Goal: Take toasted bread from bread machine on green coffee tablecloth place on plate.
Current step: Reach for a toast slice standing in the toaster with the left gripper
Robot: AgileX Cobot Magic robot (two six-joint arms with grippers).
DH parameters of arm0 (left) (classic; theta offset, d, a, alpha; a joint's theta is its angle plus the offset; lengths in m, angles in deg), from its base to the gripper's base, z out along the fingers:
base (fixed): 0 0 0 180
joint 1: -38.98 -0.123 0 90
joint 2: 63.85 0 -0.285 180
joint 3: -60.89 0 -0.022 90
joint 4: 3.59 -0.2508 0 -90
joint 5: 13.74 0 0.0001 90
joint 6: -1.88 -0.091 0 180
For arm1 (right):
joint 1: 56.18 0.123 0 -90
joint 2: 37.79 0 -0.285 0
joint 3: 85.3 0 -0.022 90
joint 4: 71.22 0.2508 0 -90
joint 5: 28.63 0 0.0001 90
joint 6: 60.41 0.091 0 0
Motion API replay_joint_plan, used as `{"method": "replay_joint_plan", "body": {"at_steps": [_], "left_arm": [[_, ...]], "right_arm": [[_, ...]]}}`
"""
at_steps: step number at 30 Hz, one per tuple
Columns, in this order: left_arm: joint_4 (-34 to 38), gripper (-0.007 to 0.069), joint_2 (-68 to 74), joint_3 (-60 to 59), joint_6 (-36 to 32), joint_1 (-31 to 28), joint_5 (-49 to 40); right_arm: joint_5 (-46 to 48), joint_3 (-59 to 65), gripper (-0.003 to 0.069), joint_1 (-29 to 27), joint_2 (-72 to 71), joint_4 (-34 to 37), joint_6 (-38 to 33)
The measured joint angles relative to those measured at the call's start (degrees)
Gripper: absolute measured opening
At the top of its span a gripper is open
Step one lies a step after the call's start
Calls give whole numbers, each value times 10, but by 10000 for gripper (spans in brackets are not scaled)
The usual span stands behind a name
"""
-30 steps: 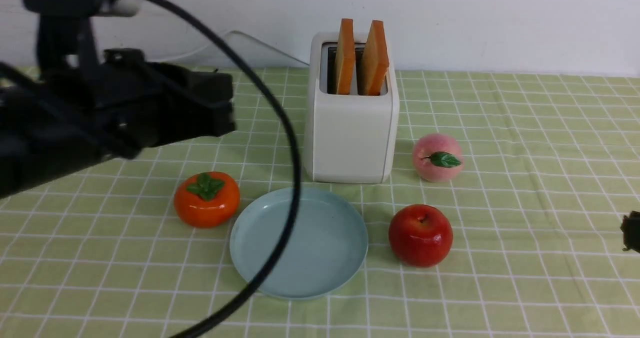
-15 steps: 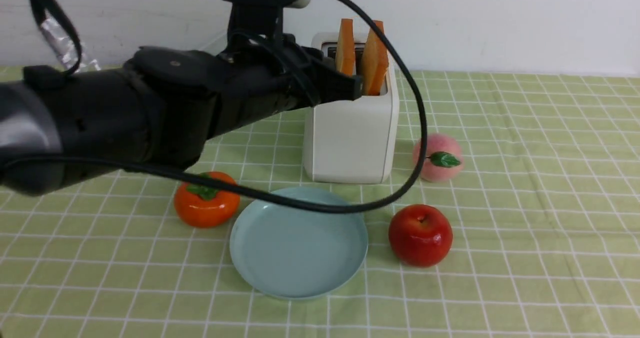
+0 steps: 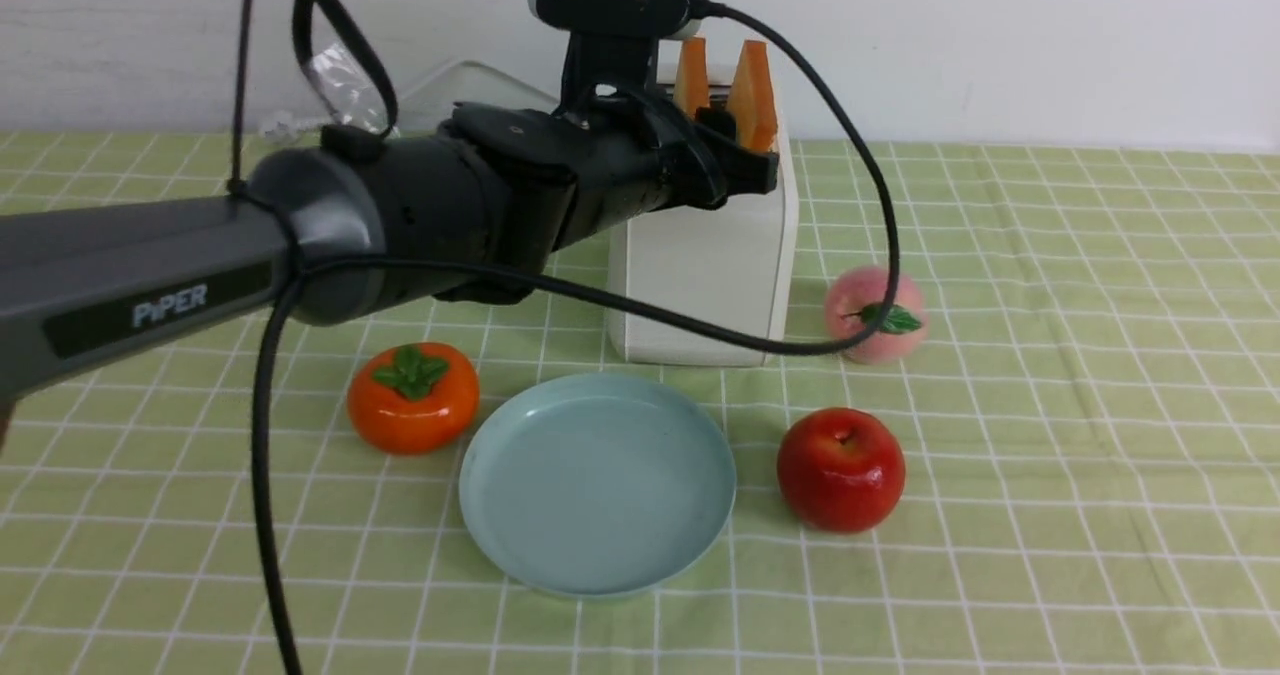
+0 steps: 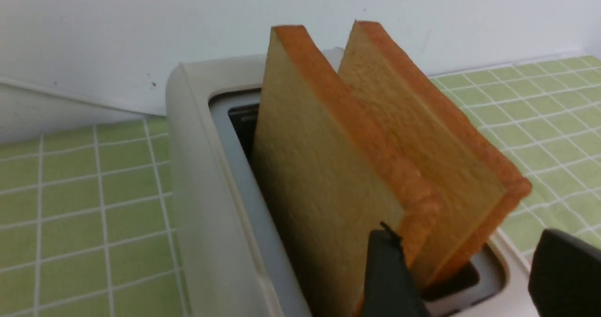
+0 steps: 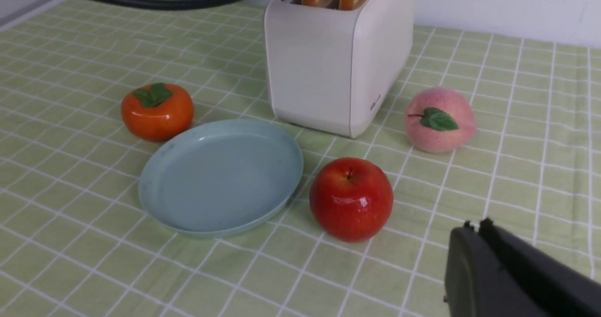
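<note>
Fingers (image 4: 387, 279) of the left gripper (image 4: 467, 260) spread, right toast slice (image 4: 436, 157) near corner between them, left slice (image 4: 319, 176) just beside one finger, both upright in the toaster (image 3: 700, 285), toaster at 12 o'clock from the plate (image 3: 597, 483) on the green cloth (image 3: 1050, 405); right gripper (image 5: 475, 224) fingers pressed together.

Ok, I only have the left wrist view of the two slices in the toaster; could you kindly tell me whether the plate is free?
Observer: Yes, the plate lies bare on the tablecloth, in front of the bread machine.
Operator: Thank you; is anything near it?
Observer: An orange persimmon on its left, a red apple on its right, both close.
Operator: And the right arm?
Observer: The right fingers are shut, holding nothing.
</note>
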Motion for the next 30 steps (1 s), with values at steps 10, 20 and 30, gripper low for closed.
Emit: {"method": "replay_joint_plan", "body": {"at_steps": [10,20,30], "left_arm": [[3,383,67,77,0,0,48],[4,153,74,83,-1,0,52],[6,76,66,83,-2,0,55]], "right_arm": [[-18,0,13,0,0,0,-8],[-78,0,15,0,0,0,-16],[-78,0,15,0,0,0,-16]]}}
